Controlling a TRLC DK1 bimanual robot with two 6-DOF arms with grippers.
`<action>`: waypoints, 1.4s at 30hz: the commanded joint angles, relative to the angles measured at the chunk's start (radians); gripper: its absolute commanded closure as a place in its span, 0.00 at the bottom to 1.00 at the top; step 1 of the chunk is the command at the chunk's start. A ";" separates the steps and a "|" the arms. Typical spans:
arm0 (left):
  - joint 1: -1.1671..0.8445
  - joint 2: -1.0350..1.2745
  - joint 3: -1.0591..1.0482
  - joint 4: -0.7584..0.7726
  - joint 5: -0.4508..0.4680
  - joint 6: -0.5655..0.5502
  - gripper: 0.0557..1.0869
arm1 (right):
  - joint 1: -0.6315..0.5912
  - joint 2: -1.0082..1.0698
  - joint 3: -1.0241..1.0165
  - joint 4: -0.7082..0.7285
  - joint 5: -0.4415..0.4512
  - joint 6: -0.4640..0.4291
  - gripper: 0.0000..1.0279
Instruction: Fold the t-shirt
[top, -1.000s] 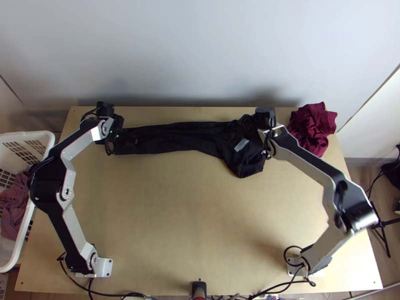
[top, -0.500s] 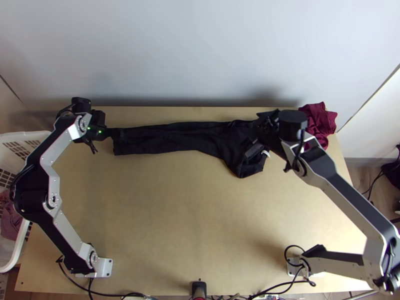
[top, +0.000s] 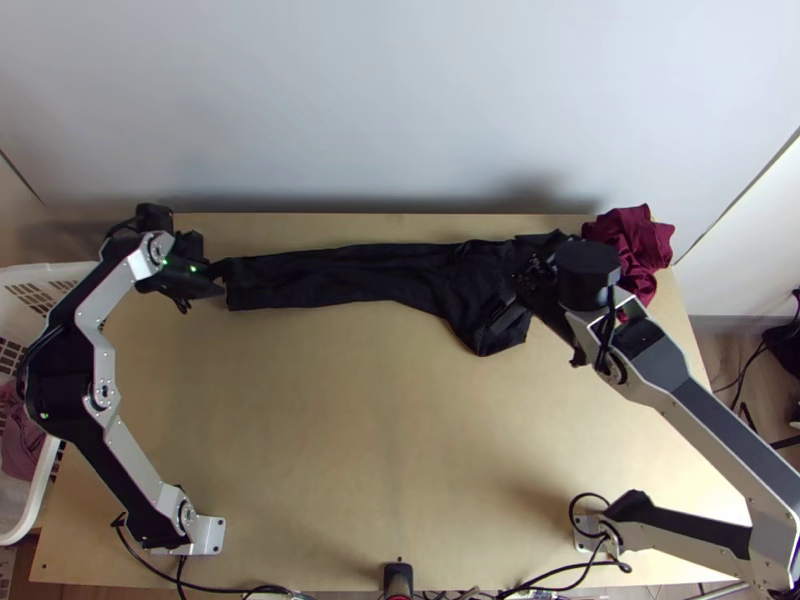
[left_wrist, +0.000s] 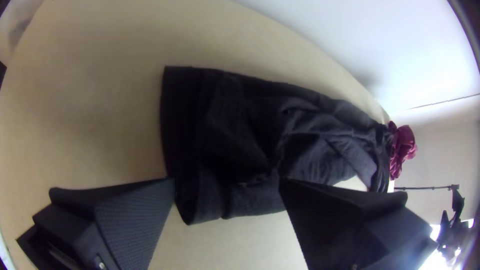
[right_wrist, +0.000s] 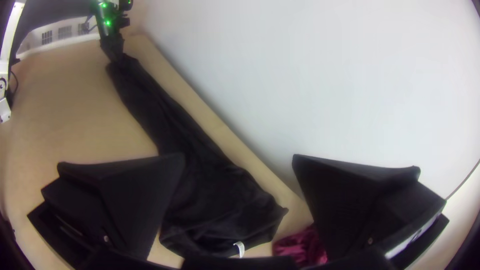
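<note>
Taking the two ends of the t-shirt (top: 350, 276) for spreading.
The garment lies as a long, narrow, rumpled strip along the far side of the surface (top: 380, 420), its broader end towards the right arm. To do this step well, each pincer should close on a single edge or corner—not a thick bunch—and both should then draw apart evenly, clear of the maroon cloth (top: 640, 243). The left pincer (left_wrist: 227, 182), fingers spread, is at the narrow end; the right pincer (right_wrist: 238, 157), likewise parted, is by the broader end—contact cannot be judged.
</note>
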 joint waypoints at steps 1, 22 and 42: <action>0.012 0.048 -0.010 0.021 0.033 -0.026 0.05 | 0.087 0.007 0.049 -0.001 0.085 -0.029 0.04; 0.007 0.165 0.093 0.098 0.031 -0.049 0.05 | 0.131 0.018 0.151 -0.078 0.159 -0.045 0.05; -0.070 0.160 0.052 0.047 0.165 -0.052 0.88 | 0.102 0.003 0.147 -0.107 0.183 -0.071 0.05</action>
